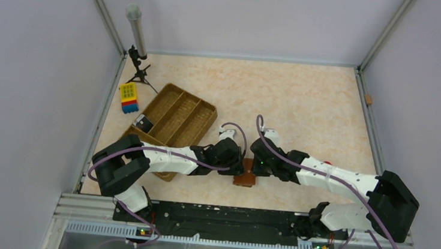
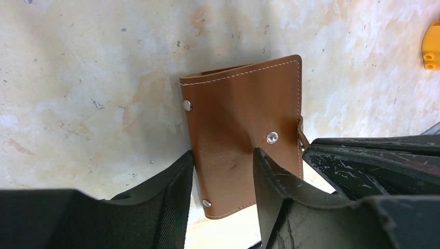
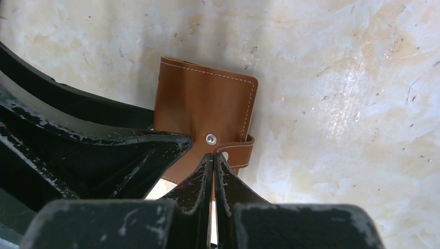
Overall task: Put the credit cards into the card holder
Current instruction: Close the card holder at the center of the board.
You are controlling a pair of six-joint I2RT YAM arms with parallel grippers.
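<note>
- At the near middle of the table (image 1: 304, 102), between the two wrists, the card holder (image 2: 241, 135) lies flat and folded shut.
- The left gripper (image 2: 223, 155) stands half spread: one finger beside the holder's edge, the other on its face, probably to pin it in place.
- The right gripper (image 3: 214, 154) is closed, its tips at the strap (image 3: 239, 150) by the snap (image 3: 211, 138), likely to pull the strap open; whether it pinches the strap is unclear.
- No credit cards can be made out.

Brown card holder (image 2: 233, 124), folded, lying flat
</note>
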